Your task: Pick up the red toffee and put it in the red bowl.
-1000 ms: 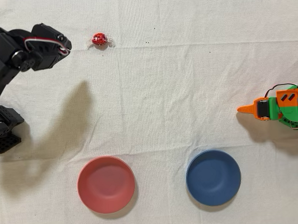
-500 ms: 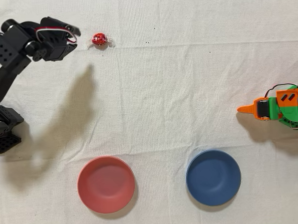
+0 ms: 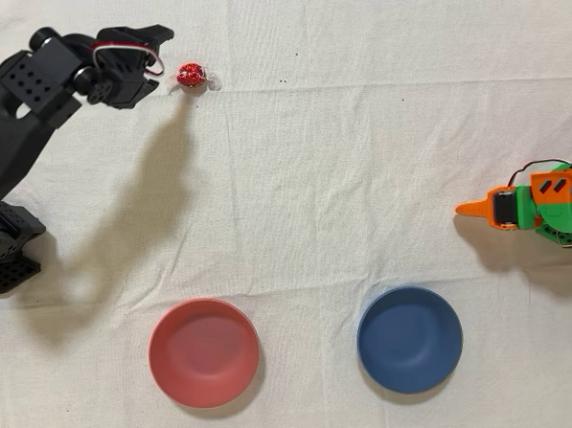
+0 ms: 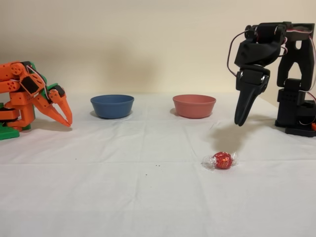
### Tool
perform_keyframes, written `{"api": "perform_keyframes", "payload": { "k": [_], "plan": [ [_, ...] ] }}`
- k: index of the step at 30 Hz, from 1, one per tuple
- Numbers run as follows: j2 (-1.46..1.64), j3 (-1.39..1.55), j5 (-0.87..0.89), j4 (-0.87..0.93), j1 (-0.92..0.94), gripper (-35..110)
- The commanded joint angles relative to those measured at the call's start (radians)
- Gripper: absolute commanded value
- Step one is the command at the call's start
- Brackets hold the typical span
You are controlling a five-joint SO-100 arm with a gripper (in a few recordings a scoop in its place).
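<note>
The red toffee [image 3: 190,75] lies on the white cloth of the bench [image 3: 361,172], near the top edge in the overhead view and near the front in the fixed view [image 4: 222,160]. Its clear twisted wrapper ends stick out to either side and are faint against the cloth, easier to make out from the side than from above.

The black arm's gripper [image 3: 158,50] points toward the sweet from the left in the overhead view, its tip just beside the toffee but not touching it. In the fixed view the gripper [image 4: 243,114] hangs in the air, pointing down, above and a little behind the sweet, clear of the cloth. From the side the fingers [image 4: 245,103] look like one dark tapered shape with no gap between them, but they are partly open; from above they merge with the dark body of the arm, and nothing is held between them. The arm's base is cut off by the left edge in the overhead view and by the right edge in the fixed view.

The red bowl [image 3: 204,352] sits well apart from the toffee, near the bottom of the overhead view, with the dark blue bowl [image 3: 410,339] beside it to the right. In the fixed view the two bowls [image 4: 194,105] [image 4: 112,105] stand at the back, and their insides are hidden by their rims. The idle orange arm [image 3: 535,206] is partly cut off at the frame edge.
</note>
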Motion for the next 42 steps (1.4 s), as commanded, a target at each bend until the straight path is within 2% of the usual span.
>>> {"api": "perform_keyframes", "payload": {
  "k": [1, 21, 32, 42],
  "plan": [
    [-0.011, -0.084, -0.012, -0.02, -0.014, 31],
    [-0.067, 0.072, -0.121, -0.227, 0.087, 31],
    [-0.074, 0.189, -0.083, -0.339, 0.078, 31],
    [-0.117, 0.166, -0.048, -0.35, 0.046, 31]
  ]
}}
